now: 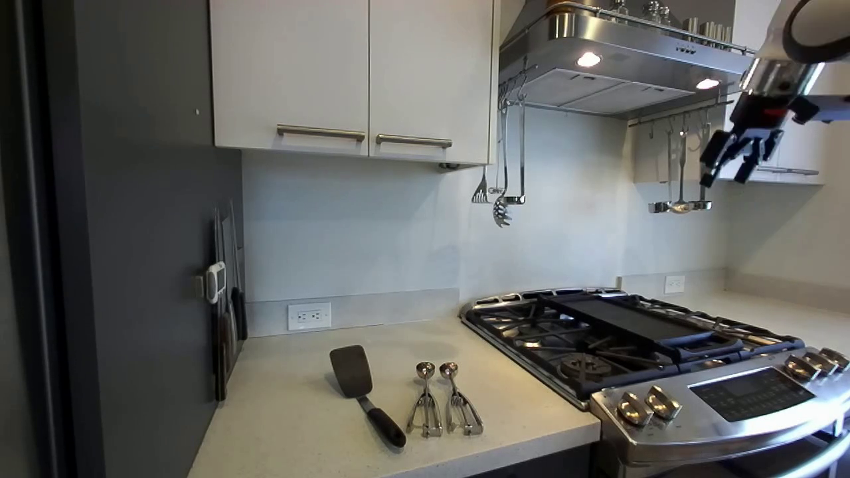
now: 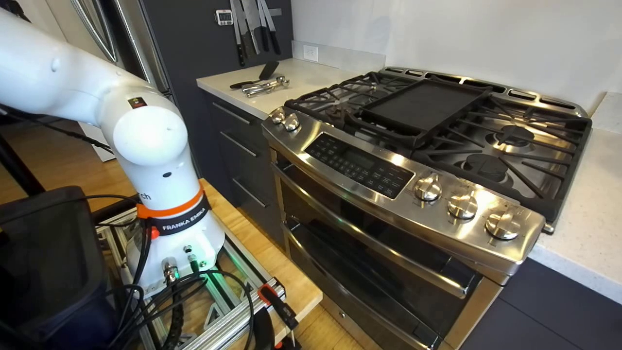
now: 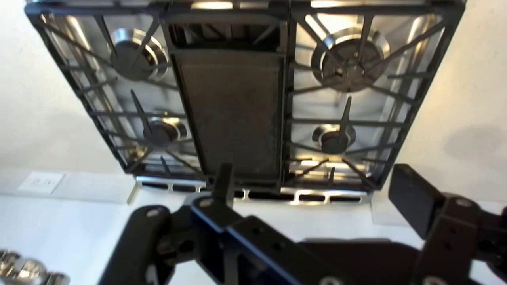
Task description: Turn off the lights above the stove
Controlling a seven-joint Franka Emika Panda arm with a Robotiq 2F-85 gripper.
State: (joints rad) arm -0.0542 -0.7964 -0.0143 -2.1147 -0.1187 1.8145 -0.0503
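Note:
The steel range hood (image 1: 624, 43) hangs above the stove (image 1: 578, 398) in an exterior view. Two lights are lit under it, a near light (image 1: 589, 60) and a far light (image 1: 708, 84). A row of small buttons (image 1: 686, 49) sits on the hood's front face. My gripper (image 1: 727, 174) is in the air, lower than the hood and to the right of its buttons in that view, pointing down. In the wrist view, the gripper's fingers (image 3: 317, 190) are wide apart with nothing between them. The hood is out of view in the wrist view.
Utensils hang from rails below the hood, including ladles (image 1: 680, 206) and a slotted spoon (image 1: 501, 209). Glass jars (image 1: 654, 12) stand on top of the hood. A spatula (image 1: 365, 392) and two scoops (image 1: 441, 401) lie on the counter (image 1: 285, 411). A griddle (image 2: 427, 107) covers the stove's middle.

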